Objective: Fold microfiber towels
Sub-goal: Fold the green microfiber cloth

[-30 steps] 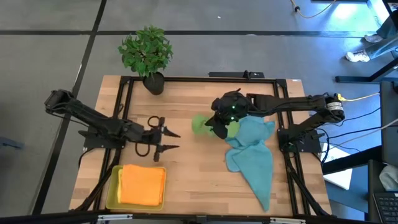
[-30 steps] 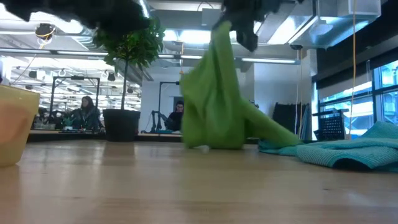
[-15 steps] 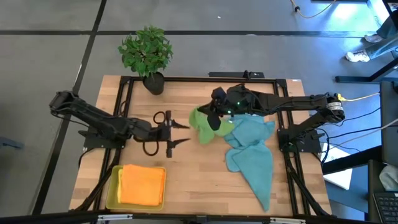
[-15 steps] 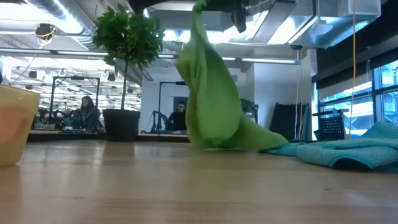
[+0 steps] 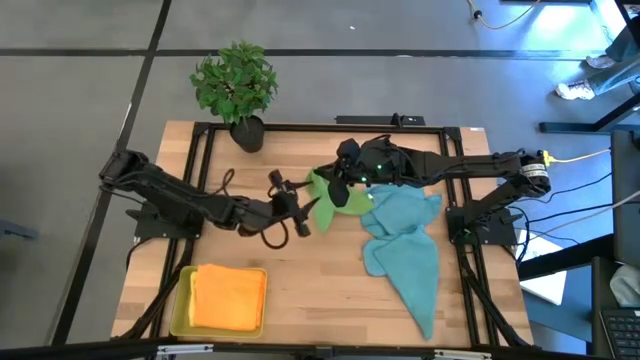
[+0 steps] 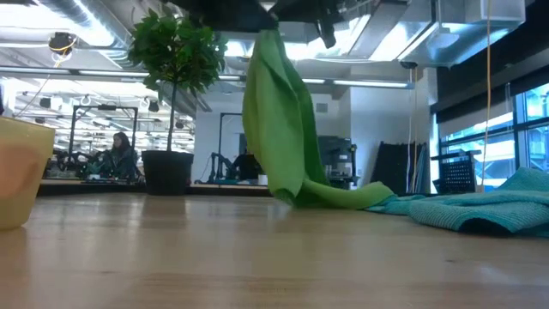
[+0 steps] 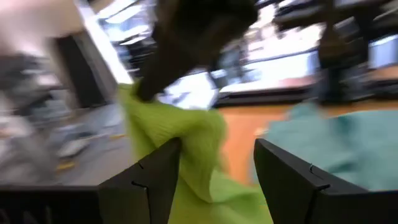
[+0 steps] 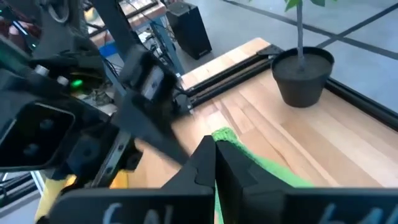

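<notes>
The right tool (image 5: 345, 183) is pinched together on a top corner of the green towel (image 5: 335, 195), which hangs from it in a long drape; only the towel's lower end trails on the bench (image 6: 257, 257), just beside the heap of blue towels (image 5: 405, 245). The left tool (image 5: 310, 205) stands with its fingers (image 7: 155, 180) apart right at the green towel's hanging edge, not yet clamped on anything.

The main risk, as I judge it, is a bad second grip. The cloth hangs in folds, so the left tool could close on a doubled layer or mid-edge rather than a clean corner, and the towel would then spread twisted. It could also close on air if the drape swings. The two tools sit very near each other, so a hasty approach might knock one against the other. If the right tool lifts or pulls away, the trailing end might drag a blue towel with it, since they look to be touching.

For room, the open bench lies below and on the near side of both tools, toward the front edge. The tray (image 5: 182, 310) with the orange towel (image 5: 230, 298) sits well apart from the left tool, and the potted plant (image 5: 237, 90) stands off at the far edge.
</notes>
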`<act>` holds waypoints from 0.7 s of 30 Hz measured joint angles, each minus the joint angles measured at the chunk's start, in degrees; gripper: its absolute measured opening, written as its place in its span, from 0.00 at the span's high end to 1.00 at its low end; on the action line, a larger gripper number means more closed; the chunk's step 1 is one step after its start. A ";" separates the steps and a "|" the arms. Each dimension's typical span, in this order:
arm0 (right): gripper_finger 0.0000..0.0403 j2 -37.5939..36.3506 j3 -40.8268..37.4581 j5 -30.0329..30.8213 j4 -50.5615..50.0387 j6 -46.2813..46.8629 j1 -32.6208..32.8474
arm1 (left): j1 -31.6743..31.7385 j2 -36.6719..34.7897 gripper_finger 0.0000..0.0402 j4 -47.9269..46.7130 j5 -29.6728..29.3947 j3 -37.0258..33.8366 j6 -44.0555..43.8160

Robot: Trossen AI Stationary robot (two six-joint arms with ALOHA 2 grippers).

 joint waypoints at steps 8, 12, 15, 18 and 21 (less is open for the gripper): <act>0.99 1.02 0.00 -0.81 0.15 -0.39 -0.35 | -1.86 2.76 0.50 0.22 -10.51 2.65 4.43; 0.99 1.12 0.00 -1.03 -0.07 -0.38 -0.33 | -1.81 2.79 0.52 -0.20 -11.43 2.65 4.45; 0.99 1.12 0.00 -1.11 -0.13 -1.12 -0.33 | -1.87 2.79 0.55 -0.40 -11.35 2.63 4.85; 0.99 1.12 0.00 -1.18 -0.12 -1.30 -0.35 | -2.11 2.79 0.62 -0.62 -11.39 2.61 6.10; 0.99 1.12 0.00 -1.22 -0.27 -1.44 -0.37 | -2.76 2.79 0.72 -0.73 -11.18 2.61 7.70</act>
